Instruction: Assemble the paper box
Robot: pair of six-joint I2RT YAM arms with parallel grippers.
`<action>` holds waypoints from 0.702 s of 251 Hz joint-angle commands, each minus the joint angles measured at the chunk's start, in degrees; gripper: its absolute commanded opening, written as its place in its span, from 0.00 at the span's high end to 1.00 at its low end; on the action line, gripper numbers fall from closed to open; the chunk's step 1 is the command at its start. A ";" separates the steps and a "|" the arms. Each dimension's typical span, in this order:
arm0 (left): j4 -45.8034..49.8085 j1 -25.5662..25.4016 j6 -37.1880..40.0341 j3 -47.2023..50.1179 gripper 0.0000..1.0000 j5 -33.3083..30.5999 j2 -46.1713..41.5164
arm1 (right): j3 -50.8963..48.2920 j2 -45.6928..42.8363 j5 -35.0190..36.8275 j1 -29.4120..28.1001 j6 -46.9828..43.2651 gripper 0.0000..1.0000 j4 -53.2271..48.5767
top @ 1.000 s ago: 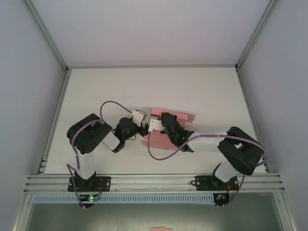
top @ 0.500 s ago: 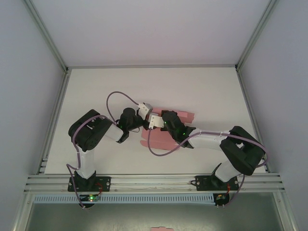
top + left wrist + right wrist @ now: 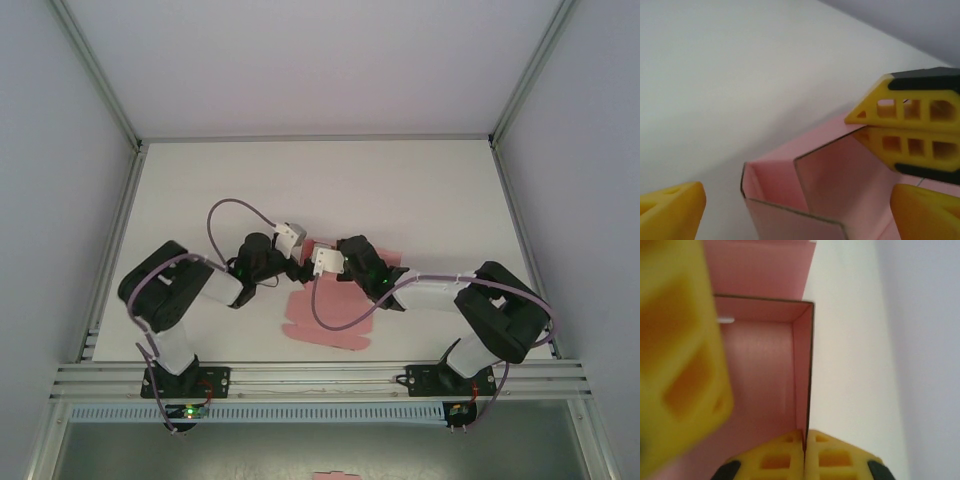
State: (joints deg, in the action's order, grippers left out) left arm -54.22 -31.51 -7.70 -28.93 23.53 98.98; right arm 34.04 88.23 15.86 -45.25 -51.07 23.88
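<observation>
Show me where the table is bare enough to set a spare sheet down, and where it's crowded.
Free: the far half of the table, between the back rail and the paper box. Crowded: the middle, where the open left pincer and the right pincer, shut on a box wall, meet; the left arm and right arm fill the near corners.

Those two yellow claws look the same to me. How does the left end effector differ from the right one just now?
The left end effector has its fingers spread wide, while the right end effector is pinched shut. The right one clamps an upright side wall of the pink paper box; the left one grips nothing and merely faces a folded corner of it. Shared: both have yellow latticed fingers and sit close to the same box.
</observation>
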 commanded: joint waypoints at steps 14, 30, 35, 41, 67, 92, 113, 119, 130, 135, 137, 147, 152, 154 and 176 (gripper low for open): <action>15.70 -1.30 -1.61 0.96 0.00 -1.53 -14.78 | -2.52 2.48 -1.79 0.52 0.36 1.00 -11.48; 22.14 -1.19 -3.64 2.54 0.00 -8.48 -21.07 | -2.90 2.33 -1.71 0.60 0.61 1.00 -10.43; 23.54 -1.23 -4.32 3.18 0.00 -10.39 -23.08 | -3.05 2.16 -1.72 0.61 0.62 1.00 -10.03; 25.12 -1.12 -4.67 3.86 0.00 -12.11 -25.44 | -3.24 1.97 -1.54 0.61 0.57 1.00 -9.51; 31.08 -0.93 -6.25 5.36 0.00 -17.91 -34.69 | -2.99 -0.26 -0.23 0.65 -0.87 1.00 -7.10; 36.72 0.35 -11.97 4.23 0.00 -24.10 -39.90 | -1.63 -3.77 1.20 0.52 -3.71 1.00 -6.58; 40.60 2.68 -15.86 3.18 0.00 -27.81 -39.08 | -0.31 -7.43 2.13 0.36 -6.53 1.00 -6.76; 41.39 3.70 -16.90 2.88 0.00 -27.61 -38.07 | -0.02 -8.58 2.10 0.40 -6.98 1.00 -6.83; 41.99 5.82 -19.17 2.42 0.00 -26.52 -35.97 | 0.25 -10.78 1.91 0.29 -7.62 1.00 -6.76; 41.93 6.71 -20.06 2.31 0.00 -25.65 -34.93 | 0.18 -11.78 1.54 0.28 -7.75 1.00 -6.85; 41.87 7.09 -20.26 2.23 0.00 -25.25 -34.50 | 0.22 -12.20 1.26 0.28 -7.87 1.00 -6.90; 40.32 8.70 -20.43 2.37 0.00 -22.92 -32.71 | -0.04 -13.83 0.16 0.09 -8.48 1.00 -7.26; 39.20 9.23 -20.64 2.70 0.00 -22.42 -31.83 | -0.27 -14.32 -0.09 -0.08 -8.62 1.00 -7.44; 38.73 9.52 -20.78 2.79 0.00 -22.28 -31.55 | -0.29 -14.44 -0.23 -0.16 -8.68 1.00 -7.57; 33.63 10.59 -19.75 3.34 0.00 -18.30 -28.17 | -1.59 -14.40 1.54 -1.01 -9.00 1.00 -4.99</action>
State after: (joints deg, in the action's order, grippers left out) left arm -17.91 -22.59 -24.69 -25.85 1.48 67.53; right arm 32.84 74.30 16.16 -44.86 -57.69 17.98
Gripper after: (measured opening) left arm 0.997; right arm 0.049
